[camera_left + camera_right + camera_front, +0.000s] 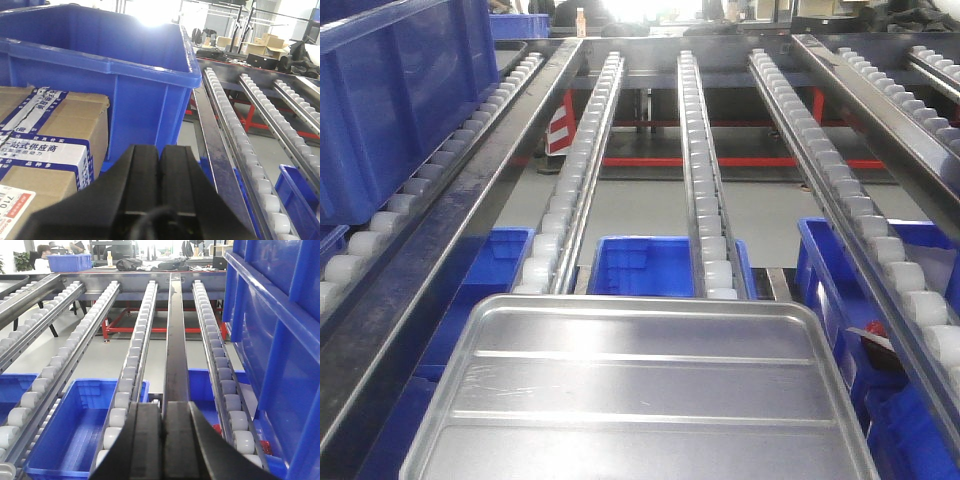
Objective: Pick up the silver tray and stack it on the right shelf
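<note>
**Left wrist-mounted view: fingers pressed together, nothing held**

The left gripper [159,156] is closed empty before a blue bin [140,100]. The right gripper [163,411] is likewise pinched closed, over the roller rails [131,385]. The silver tray [640,400] lies flat across the rails' near ends.

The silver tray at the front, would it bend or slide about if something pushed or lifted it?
The silver tray is probably stiff: it looks like metal, with raised ridges and a turned-up rim. Its shiny surface suggests it may be slippery to grip. Pushed onto the white rollers ahead, it would likely glide easily.
</note>
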`<state>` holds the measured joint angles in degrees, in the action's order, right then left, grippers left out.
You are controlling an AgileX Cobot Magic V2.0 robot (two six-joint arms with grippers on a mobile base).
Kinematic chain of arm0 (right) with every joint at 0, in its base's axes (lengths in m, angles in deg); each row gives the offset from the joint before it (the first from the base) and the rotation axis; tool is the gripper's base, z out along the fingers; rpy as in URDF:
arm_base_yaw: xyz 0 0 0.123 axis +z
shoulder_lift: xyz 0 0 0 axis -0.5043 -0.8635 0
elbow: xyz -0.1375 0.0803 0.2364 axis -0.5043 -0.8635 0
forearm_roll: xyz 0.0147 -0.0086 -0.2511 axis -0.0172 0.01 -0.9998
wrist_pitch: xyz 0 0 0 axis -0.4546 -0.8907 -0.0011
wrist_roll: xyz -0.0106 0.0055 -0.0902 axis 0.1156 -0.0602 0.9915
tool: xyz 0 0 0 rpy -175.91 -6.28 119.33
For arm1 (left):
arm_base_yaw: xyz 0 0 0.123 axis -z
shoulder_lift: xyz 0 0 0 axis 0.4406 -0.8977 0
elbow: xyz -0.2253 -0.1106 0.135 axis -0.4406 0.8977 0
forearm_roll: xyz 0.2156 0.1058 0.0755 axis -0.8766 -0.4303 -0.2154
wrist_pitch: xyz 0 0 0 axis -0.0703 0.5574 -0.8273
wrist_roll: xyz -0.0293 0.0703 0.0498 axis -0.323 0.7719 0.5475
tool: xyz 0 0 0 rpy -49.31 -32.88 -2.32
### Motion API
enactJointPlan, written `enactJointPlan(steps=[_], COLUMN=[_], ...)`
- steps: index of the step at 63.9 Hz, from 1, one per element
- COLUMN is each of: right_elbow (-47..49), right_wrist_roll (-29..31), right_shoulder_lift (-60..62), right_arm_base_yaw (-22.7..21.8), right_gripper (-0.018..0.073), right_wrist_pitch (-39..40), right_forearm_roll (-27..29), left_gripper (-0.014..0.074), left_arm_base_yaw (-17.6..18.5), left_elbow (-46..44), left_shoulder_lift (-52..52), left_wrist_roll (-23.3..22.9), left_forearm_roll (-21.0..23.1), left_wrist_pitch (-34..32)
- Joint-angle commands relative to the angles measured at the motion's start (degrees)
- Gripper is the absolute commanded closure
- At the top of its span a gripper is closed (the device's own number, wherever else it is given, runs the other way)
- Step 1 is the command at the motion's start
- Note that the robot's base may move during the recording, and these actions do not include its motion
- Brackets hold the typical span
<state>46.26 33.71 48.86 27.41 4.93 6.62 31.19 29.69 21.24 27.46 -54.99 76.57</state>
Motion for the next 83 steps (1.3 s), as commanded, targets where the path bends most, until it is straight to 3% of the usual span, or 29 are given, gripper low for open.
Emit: enactJointPlan(steps=[1,20,31,36,51,61,70,83], right_elbow=[1.0,1.0,3.7,8.2,24.6,30.3,33.6,36.3], right_wrist_roll=[0.5,0.5,0.5,0.5,0.5,0.5,0.5,0.5], right_shoulder_lift=[1.2,1.2,1.2,0.9,-9.2,-18.2,-24.4,-30.1], right_arm_base_yaw=[-0.1,-0.1,-0.1,-0.1,1.3,4.4,10.4,21.3], right_gripper=[0.0503,0.0503,0.0503,0.0503,0.0501,0.0498,0.0477,0.0209], right_wrist_pitch=[5.6,6.6,11.4,9.8,-5.1,-10.1,-15.3,-17.2], right_forearm_roll=[0.3,0.3,0.5,0.5,0.5,0.5,0.6,0.6], left_gripper=[0.0697,0.0697,0.0697,0.0697,0.0697,0.0695,0.0693,0.0692], left_arm_base_yaw=[0.0,0.0,0.0,0.0,2.0,6.7,14.7,28.7], left_elbow=[1.1,1.1,-1.4,-6.3,-29.5,-38.5,-42.6,-43.8], left_shoulder_lift=[0.8,0.8,0.6,0.0,-11.4,-22.6,-30.3,-39.0], left_wrist_roll=[-0.1,-0.1,-0.1,-0.1,-0.1,0.1,0.1,0.1], left_forearm_roll=[0.4,0.4,0.9,-0.3,-1.5,-1.5,-1.2,-1.4], left_wrist_pitch=[-5.1,-7.2,-10.0,-4.4,23.8,30.3,30.3,30.0])
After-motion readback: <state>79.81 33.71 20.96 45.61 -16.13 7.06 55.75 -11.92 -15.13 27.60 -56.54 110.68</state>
